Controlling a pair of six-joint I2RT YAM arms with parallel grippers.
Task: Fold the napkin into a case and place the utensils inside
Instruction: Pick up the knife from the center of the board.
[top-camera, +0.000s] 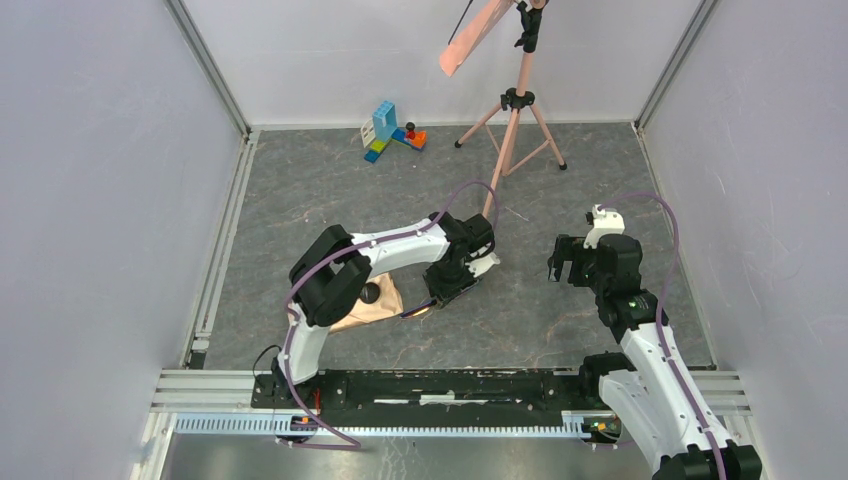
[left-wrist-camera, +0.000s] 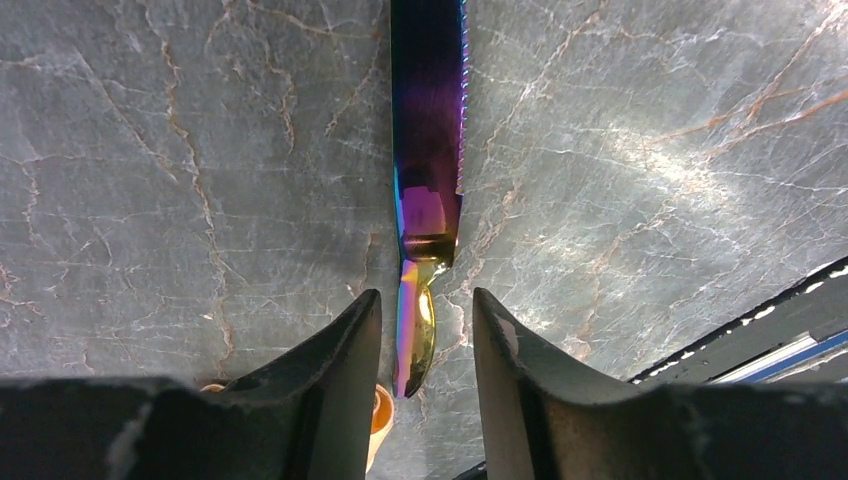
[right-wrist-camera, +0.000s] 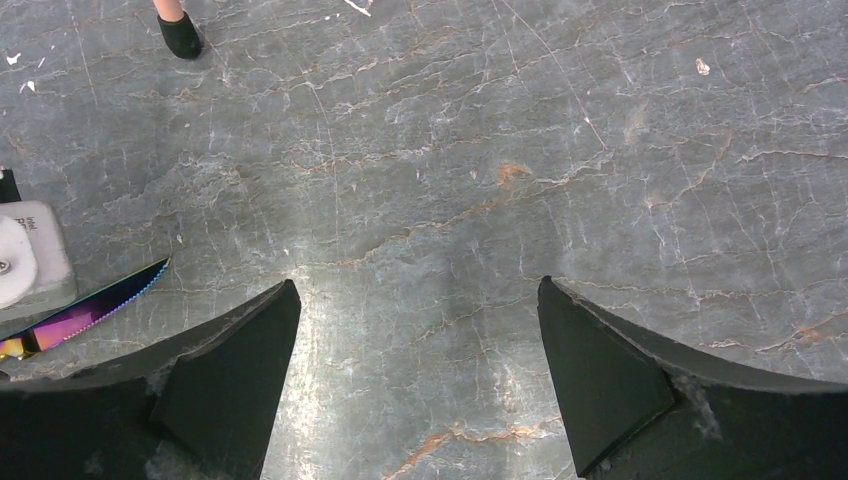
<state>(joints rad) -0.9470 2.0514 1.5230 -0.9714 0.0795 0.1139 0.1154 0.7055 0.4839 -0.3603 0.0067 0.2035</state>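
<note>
Left gripper (left-wrist-camera: 427, 300) hangs half open around the knife (left-wrist-camera: 428, 130) handle without pinching it, the blade running straight away from its jaws, the folded napkin (top-camera: 372, 306) just beside near the table (top-camera: 560, 330) front edge, while the right gripper (right-wrist-camera: 420, 300) waits farther off, wide open and empty.

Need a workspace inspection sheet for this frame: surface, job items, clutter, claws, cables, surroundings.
Surface: grey marbled table, white flecks.
Job's things: napkin partly hidden under left arm; iridescent knife flat on table; second utensil not made out.
Clutter: toy blocks, pink tripod near far wall.
Claws: left claw open, astride knife handle; right claw wide open over bare table.
Cables: purple cable looping along each arm.
Surroundings: grey walls; aluminium rail at near edge.
</note>
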